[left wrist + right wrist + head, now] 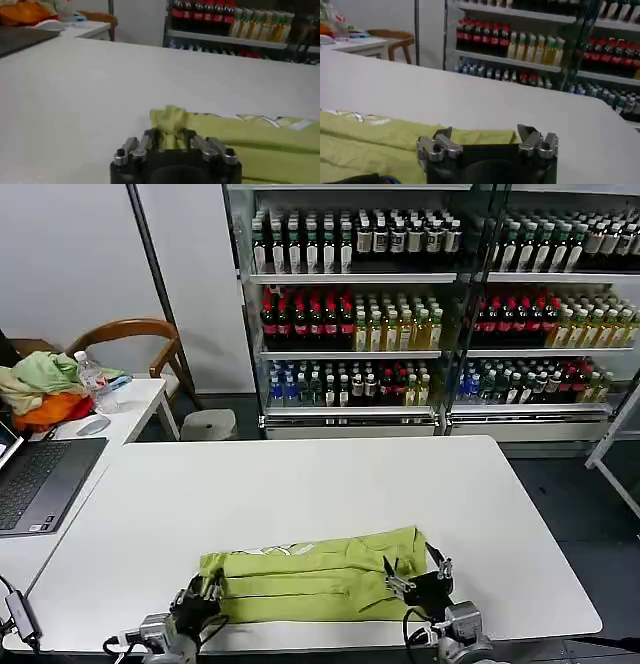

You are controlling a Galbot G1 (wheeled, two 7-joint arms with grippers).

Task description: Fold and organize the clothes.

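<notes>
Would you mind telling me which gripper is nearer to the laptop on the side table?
The left. The left gripper sits at the T-shirt's left end, on the laptop's side of the table. The right gripper is at the shirt's far right end.

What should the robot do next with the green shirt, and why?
Probably the left gripper should drag the bunched corner it pinches to the left, pulling the T-shirt along. The shirt already lies as a long folded strip near the table's front edge, and the right gripper stands open at the other end, holding nothing.
</notes>
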